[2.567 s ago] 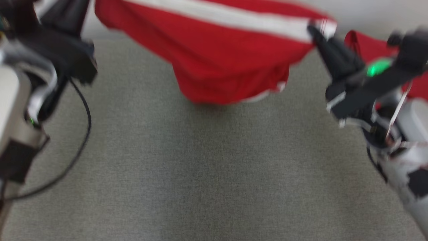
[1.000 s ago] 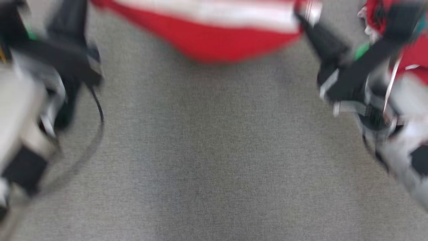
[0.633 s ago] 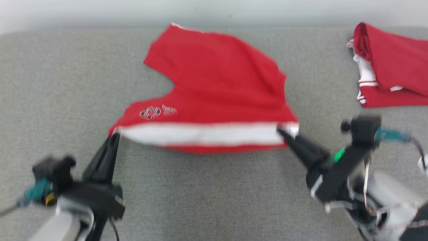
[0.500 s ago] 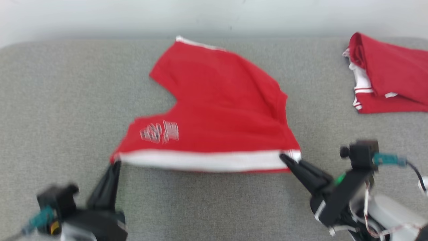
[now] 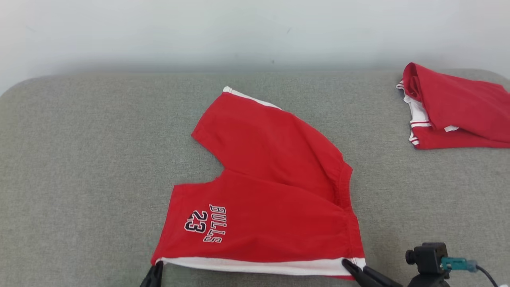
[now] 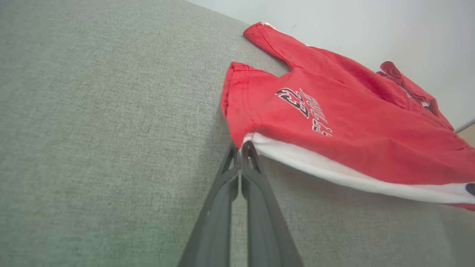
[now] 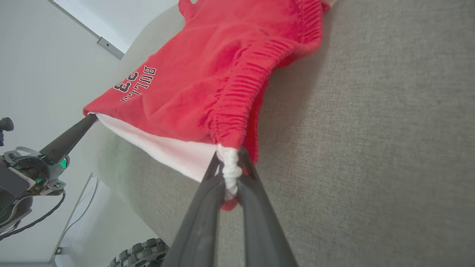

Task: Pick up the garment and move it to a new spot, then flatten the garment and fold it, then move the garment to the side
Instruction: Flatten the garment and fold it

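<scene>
The garment (image 5: 263,191) is a pair of red shorts with a white side stripe and "BULLS 23" print, spread on the grey cushion. Its near white-striped edge is held off the surface between my two grippers. My left gripper (image 5: 156,266) is shut on the left corner of the garment (image 6: 334,122), seen up close at my left gripper (image 6: 243,146). My right gripper (image 5: 347,263) is shut on the gathered waistband corner of the garment (image 7: 207,85), pinched at my right gripper (image 7: 230,159). The far leg lies flat toward the wall.
A second red garment (image 5: 454,107) lies folded at the far right of the grey cushion (image 5: 87,151). A pale wall (image 5: 199,32) runs behind the cushion. Bare cushion stretches to the left and around the shorts.
The head camera has tilted, bringing more of the wall behind the cushion into view. The shorts, held stretched in the air earlier, now lie spread on the cushion with both grippers low at the near edge.
</scene>
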`<state>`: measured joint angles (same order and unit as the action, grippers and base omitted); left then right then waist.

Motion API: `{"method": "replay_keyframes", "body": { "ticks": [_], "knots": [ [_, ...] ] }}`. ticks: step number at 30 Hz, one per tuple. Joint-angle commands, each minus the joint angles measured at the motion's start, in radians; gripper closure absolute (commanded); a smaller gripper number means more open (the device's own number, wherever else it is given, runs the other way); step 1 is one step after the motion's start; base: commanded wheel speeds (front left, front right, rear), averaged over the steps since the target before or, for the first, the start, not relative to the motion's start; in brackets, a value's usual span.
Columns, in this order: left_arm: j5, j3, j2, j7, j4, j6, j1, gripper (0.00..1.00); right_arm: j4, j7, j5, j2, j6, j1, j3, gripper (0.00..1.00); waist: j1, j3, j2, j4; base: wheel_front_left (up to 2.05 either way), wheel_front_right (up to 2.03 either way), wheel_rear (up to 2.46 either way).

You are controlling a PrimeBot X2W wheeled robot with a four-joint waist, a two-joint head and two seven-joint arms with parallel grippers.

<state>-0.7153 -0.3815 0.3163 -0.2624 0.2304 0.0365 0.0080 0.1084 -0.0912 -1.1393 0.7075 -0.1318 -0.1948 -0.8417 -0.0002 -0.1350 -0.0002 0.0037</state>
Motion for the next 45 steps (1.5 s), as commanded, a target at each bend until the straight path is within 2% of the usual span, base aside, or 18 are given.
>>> {"method": "replay_keyframes", "body": {
  "ticks": [1, 8, 20, 27, 34, 39, 45],
  "knots": [
    [0.032, 0.008, -0.006, -0.002, 0.012, 0.006, 0.021, 1.00, 0.004, -0.007, 0.011, -0.011, 0.003, 0.019, -0.003, 1.00, 0.0002, 0.007, 0.0002, -0.004, 0.00, 0.00, 0.00],
    [0.092, 0.066, -0.047, -0.002, 0.055, 0.043, 0.023, 1.00, 0.033, -0.010, 0.076, -0.039, 0.003, 0.019, -0.012, 1.00, 0.0002, 0.024, 0.0002, -0.004, 0.00, 0.00, 0.00],
    [0.165, 0.108, -0.090, -0.002, 0.091, 0.068, 0.017, 1.00, 0.077, -0.031, 0.166, -0.064, 0.003, 0.008, -0.019, 1.00, 0.0002, 0.042, 0.0002, 0.001, 0.00, 0.00, 0.00],
    [0.204, 0.133, -0.100, -0.002, 0.090, 0.082, -0.006, 1.00, 0.077, -0.060, 0.181, -0.080, 0.003, -0.007, -0.005, 1.00, 0.0002, 0.044, 0.0002, -0.004, 0.00, 0.00, 0.00],
    [0.217, 0.154, -0.098, -0.002, 0.050, 0.086, -0.034, 1.00, 0.055, -0.069, 0.145, -0.089, 0.003, -0.017, 0.013, 1.00, 0.0002, 0.040, 0.0002, -0.003, 0.00, 0.00, 0.00],
    [0.236, 0.142, -0.054, 0.009, 0.013, 0.090, -0.104, 1.00, 0.023, -0.051, 0.085, -0.090, 0.003, -0.049, 0.034, 1.00, 0.0002, 0.037, 0.0002, -0.001, 0.00, 0.00, 0.00],
    [0.233, 0.114, 0.043, 0.089, -0.055, 0.095, -0.280, 1.00, -0.038, -0.011, 0.010, -0.065, 0.003, -0.154, 0.075, 1.00, 0.0002, 0.021, 0.0002, -0.011, 0.00, 0.00, 0.00]
  ]
}}
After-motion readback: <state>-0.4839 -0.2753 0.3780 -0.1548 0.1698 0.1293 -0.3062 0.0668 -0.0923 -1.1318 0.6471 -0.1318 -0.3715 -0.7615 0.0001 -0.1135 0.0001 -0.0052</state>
